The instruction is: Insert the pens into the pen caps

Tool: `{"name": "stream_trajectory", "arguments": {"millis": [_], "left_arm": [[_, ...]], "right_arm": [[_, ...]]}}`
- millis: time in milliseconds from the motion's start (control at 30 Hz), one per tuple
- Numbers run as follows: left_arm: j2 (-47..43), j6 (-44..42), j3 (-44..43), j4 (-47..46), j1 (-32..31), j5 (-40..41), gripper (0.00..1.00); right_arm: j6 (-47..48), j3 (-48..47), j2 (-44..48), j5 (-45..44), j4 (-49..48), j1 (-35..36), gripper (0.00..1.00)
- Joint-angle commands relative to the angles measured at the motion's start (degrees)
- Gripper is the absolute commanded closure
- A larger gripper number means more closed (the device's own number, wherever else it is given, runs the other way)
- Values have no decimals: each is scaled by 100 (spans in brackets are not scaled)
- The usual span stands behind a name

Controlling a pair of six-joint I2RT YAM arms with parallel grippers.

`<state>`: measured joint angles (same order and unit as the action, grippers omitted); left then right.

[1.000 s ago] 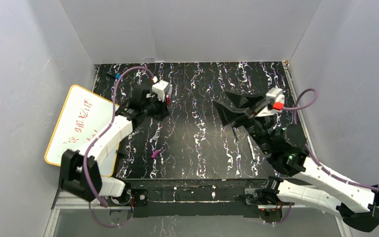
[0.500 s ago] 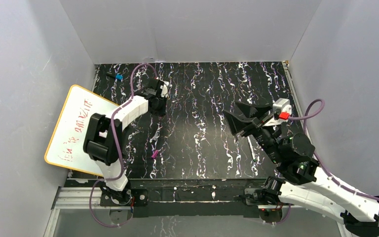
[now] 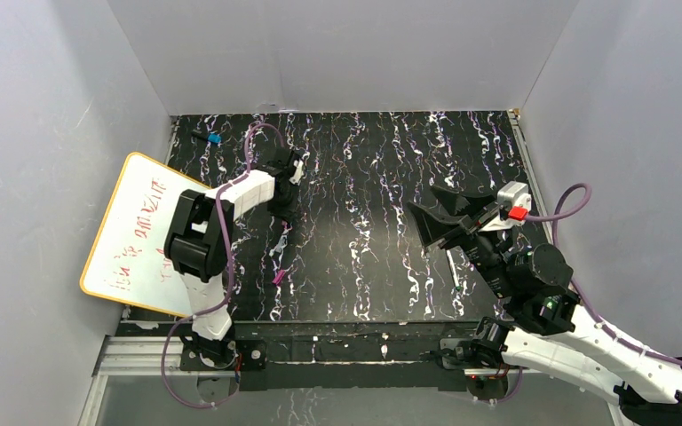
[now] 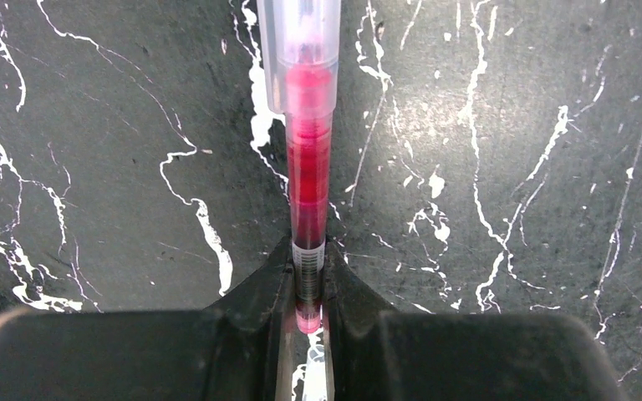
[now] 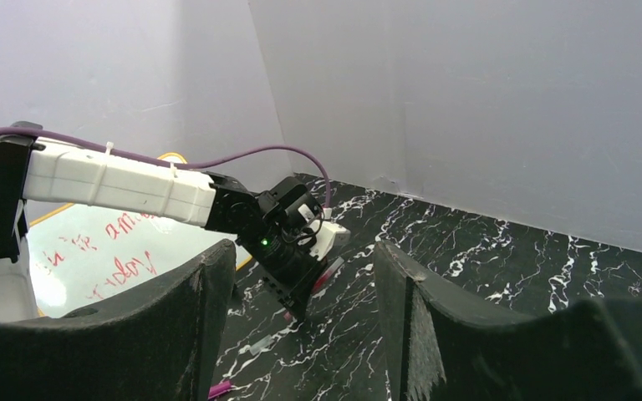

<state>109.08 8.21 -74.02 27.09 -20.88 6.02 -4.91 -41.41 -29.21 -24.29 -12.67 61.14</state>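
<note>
While left end effector clamps, red pen

The pen has a glossy, translucent plastic barrel, with magenta showing through. The left gripper has fingers of matt black plastic. The table top is smooth and black, with white marble veining and a faint sheen. The whiteboard is glossy white. The walls are matt.
</note>
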Motion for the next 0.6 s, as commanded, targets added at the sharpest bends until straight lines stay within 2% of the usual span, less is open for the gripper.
{"name": "stream_trajectory", "arguments": {"millis": [0, 67, 133, 333, 567], "left_arm": [[109, 49, -200, 182, 105, 88, 100], [152, 57, -194, 182, 134, 109, 98], [177, 61, -170, 171, 166, 105, 91], [160, 15, -58, 80, 228, 37, 81], [170, -29, 5, 28, 265, -29, 78]], "right_arm": [[49, 1, 32, -118, -68, -4, 31], [36, 1, 8, -111, -82, -1, 31], [25, 14, -4, -110, -95, -5, 31], [23, 43, -39, -106, -104, -1, 31], [-1, 54, -42, -99, -96, 3, 31]]}}
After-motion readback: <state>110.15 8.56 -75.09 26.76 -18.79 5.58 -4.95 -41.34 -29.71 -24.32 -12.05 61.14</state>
